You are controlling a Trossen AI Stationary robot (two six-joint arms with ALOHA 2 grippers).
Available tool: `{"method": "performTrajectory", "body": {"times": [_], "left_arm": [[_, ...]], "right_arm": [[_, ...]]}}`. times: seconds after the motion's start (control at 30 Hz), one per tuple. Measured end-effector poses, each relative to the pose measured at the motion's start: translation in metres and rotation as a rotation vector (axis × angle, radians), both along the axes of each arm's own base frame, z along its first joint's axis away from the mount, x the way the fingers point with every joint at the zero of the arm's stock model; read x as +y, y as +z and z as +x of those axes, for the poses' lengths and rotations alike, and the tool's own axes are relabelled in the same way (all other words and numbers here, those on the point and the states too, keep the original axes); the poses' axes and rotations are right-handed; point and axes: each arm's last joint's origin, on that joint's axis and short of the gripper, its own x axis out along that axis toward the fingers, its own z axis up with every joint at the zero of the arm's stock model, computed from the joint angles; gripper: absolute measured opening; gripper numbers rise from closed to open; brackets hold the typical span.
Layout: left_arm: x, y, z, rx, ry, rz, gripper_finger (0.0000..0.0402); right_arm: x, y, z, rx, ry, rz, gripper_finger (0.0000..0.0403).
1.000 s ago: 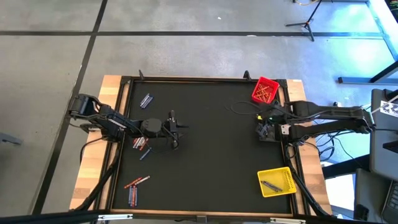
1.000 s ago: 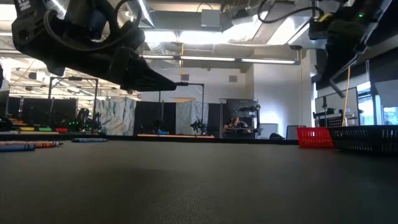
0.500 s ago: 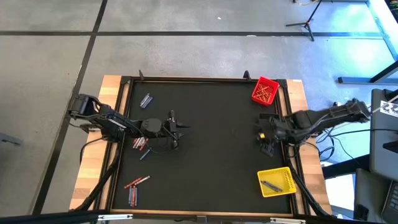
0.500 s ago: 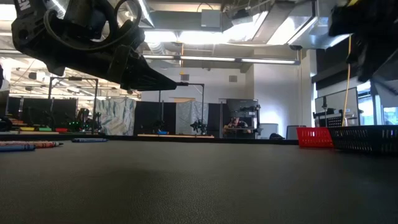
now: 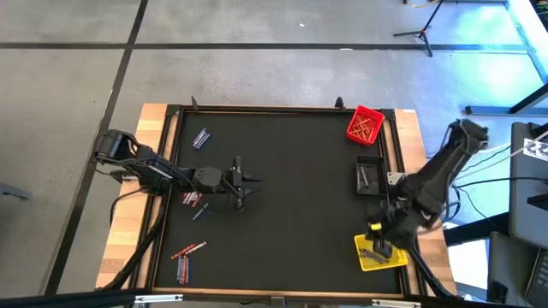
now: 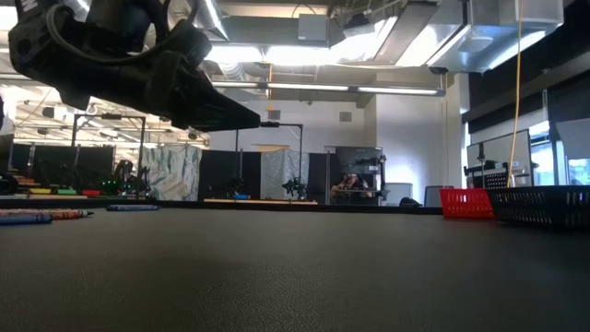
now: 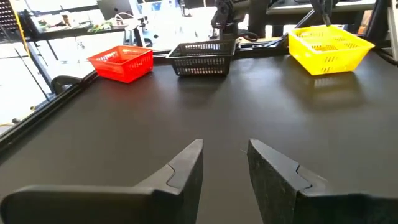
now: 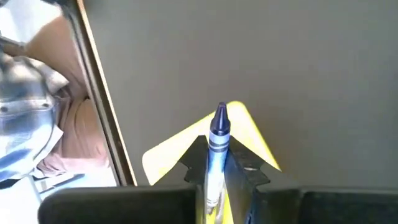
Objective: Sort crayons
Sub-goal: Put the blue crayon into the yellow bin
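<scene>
Right gripper [image 5: 383,245] sits above the yellow bin [image 5: 396,254], at that bin's inner edge. Its fingers [image 8: 194,163] are clamped on one blue crayon [image 8: 216,155]: paper-wrapped stick, dark blue pointed tip, darker bands just below the tip, paler blue body running down between the fingers. In the wrist view the tip points out past the fingers, with the yellow bin's corner behind it.

Left gripper [image 5: 241,181] hangs over the black mat [image 5: 291,214], well apart from the yellow bin, across the mat. Its fingers [image 7: 186,168] stand apart with nothing between them.

Loose crayons [image 5: 193,198] lie on the mat just beside the left gripper, red-orange and blue mixed. More lie in two other small groups on that side, all far from the yellow bin.

A few dark sticks lie inside the yellow bin. The black bin [image 5: 370,174] and the red bin [image 5: 365,125] sit beyond it along the same edge.
</scene>
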Motion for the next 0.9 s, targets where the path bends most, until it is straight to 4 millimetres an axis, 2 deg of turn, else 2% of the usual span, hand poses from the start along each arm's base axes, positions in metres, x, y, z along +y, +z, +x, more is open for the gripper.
{"method": "performTrajectory", "body": {"times": [0.17,0.33,0.53,0.7,0.83,0.9], "left_arm": [[-0.002,0.000,0.000,0.000,-0.007,0.000,0.0118],[-0.002,0.001,0.000,-0.012,-0.007,-0.001,0.0118],[-0.002,0.001,0.000,-0.014,-0.007,-0.001,0.0118],[-0.001,0.001,0.000,-0.015,0.006,0.001,0.0118],[0.001,0.002,0.000,-0.016,0.050,0.009,0.0118],[0.004,0.003,-0.001,-0.017,0.071,0.002,0.0118]], "right_arm": [[0.022,-0.016,-0.010,0.103,-0.078,-0.005,0.0033],[0.025,-0.026,-0.011,0.190,-0.151,-0.039,0.0040],[0.017,-0.023,-0.004,0.174,-0.157,-0.044,0.0109],[0.008,-0.014,0.016,-0.056,-0.084,-0.105,0.0162],[0.002,-0.009,0.038,-0.376,0.018,-0.396,0.0179],[-0.002,-0.011,0.049,-0.483,0.045,-0.559,0.0180]]}}
